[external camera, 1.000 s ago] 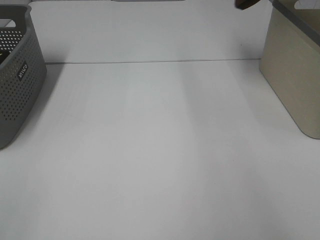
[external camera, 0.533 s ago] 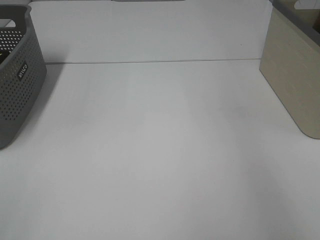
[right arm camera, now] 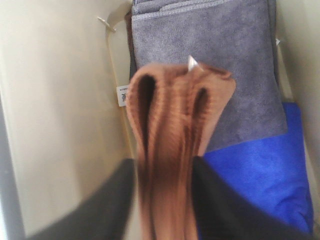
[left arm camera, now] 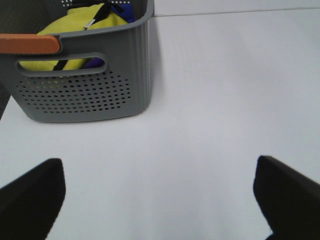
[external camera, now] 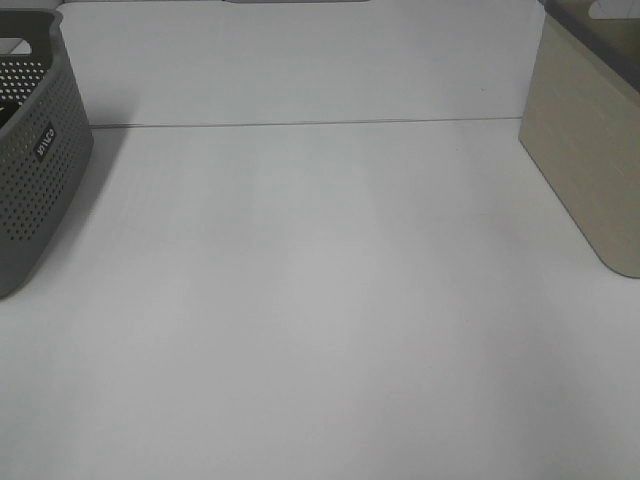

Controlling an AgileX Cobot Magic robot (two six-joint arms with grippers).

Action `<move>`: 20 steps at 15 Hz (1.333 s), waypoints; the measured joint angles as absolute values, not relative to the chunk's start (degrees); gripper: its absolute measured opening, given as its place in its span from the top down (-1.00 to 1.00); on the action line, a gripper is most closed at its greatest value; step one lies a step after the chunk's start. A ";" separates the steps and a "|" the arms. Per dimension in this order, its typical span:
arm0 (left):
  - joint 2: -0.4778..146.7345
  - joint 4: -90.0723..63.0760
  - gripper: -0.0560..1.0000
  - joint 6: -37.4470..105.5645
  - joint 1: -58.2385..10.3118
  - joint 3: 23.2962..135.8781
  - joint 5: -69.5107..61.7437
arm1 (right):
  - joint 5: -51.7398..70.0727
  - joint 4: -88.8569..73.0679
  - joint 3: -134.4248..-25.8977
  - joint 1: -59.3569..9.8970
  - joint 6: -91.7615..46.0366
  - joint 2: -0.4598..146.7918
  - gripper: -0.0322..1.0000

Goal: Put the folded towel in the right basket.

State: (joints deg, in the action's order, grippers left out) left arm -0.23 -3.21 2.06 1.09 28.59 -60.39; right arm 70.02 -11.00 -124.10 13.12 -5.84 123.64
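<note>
My right gripper (right arm camera: 165, 200) is shut on a folded brown towel (right arm camera: 172, 130) and holds it hanging over the inside of the beige right basket (right arm camera: 65, 110). Below it in the basket lie a grey towel (right arm camera: 210, 55) and a blue towel (right arm camera: 255, 175). In the exterior high view only the beige basket's outer wall (external camera: 590, 160) shows at the right edge; the towel and both arms are out of that view. My left gripper (left arm camera: 160, 195) is open and empty above the white table, near the grey basket (left arm camera: 85, 90).
The grey perforated basket (external camera: 30, 160) stands at the left edge of the table and holds yellow and blue cloths (left arm camera: 75, 30). The white tabletop (external camera: 320, 300) lies between the two baskets.
One second ago an end of the brown towel showed at the top right of the exterior high view; it has since moved out of view over the beige basket.
</note>
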 joint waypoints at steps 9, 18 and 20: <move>-0.23 -3.21 -0.94 2.06 1.09 28.59 -60.39 | 69.96 -10.77 -124.33 4.13 -3.90 113.79 -0.48; -0.23 -3.21 -0.94 2.06 1.09 28.59 -60.39 | 69.79 -6.47 -88.87 -1.49 -3.27 89.27 -0.48; -0.23 -3.21 -0.94 2.06 1.09 28.59 -60.39 | 69.73 -6.47 -75.00 -1.49 -2.92 82.05 -0.48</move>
State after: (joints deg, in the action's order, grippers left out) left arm -0.23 -3.21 2.06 1.09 28.59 -60.39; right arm 69.73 -6.47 -75.00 -1.49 -2.92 82.05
